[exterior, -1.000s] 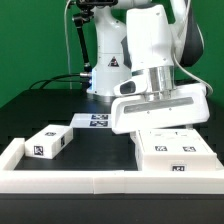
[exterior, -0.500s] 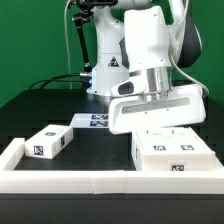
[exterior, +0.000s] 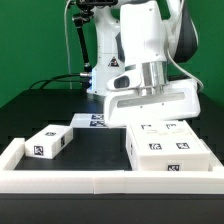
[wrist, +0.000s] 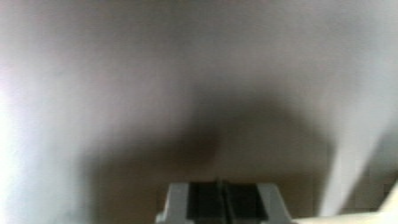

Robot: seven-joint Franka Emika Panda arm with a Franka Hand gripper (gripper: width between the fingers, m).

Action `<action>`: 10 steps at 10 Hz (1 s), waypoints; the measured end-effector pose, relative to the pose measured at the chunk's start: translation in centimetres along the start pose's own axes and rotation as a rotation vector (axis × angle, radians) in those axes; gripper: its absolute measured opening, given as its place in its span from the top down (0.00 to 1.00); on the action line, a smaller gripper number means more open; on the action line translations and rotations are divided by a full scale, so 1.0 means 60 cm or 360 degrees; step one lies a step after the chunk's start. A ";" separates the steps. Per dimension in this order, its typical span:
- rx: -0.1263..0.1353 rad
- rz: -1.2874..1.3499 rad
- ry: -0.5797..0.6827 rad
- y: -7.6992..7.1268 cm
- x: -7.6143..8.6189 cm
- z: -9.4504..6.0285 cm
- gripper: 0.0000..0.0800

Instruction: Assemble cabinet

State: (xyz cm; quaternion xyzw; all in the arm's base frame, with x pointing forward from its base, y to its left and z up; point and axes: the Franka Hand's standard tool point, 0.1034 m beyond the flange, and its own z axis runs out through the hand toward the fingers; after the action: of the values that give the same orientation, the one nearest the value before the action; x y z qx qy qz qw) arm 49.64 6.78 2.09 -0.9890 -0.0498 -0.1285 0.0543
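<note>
The white cabinet body (exterior: 166,150), a large box with marker tags on its front, lies at the exterior view's right, by the front border. My gripper (exterior: 152,122) is low over its back top edge, and the wide white hand hides the fingertips there. In the wrist view the fingers (wrist: 192,203) stand together with no gap, against a blurred white surface very close ahead. Nothing shows between them. A smaller white block (exterior: 48,141) with tags lies at the exterior view's left.
The marker board (exterior: 95,120) lies flat on the black table near the robot's base. The low white border frame (exterior: 70,181) runs along the front and left edges. Cables hang behind the arm at the back.
The hand and the cabinet body have both shifted toward the exterior view's left. The small block and the marker board have not moved.
</note>
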 end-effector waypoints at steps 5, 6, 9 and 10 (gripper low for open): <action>-0.0003 -0.0060 -0.0027 -0.018 0.048 -0.094 1.00; 0.0000 -0.0065 -0.0033 -0.021 0.058 -0.104 1.00; 0.0010 -0.0075 -0.0059 -0.026 0.091 -0.131 1.00; 0.0010 -0.0076 -0.0061 -0.026 0.088 -0.129 1.00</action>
State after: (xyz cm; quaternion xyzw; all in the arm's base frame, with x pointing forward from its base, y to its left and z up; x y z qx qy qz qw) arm 52.62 7.84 11.05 -0.9896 -0.0748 -0.1105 0.0532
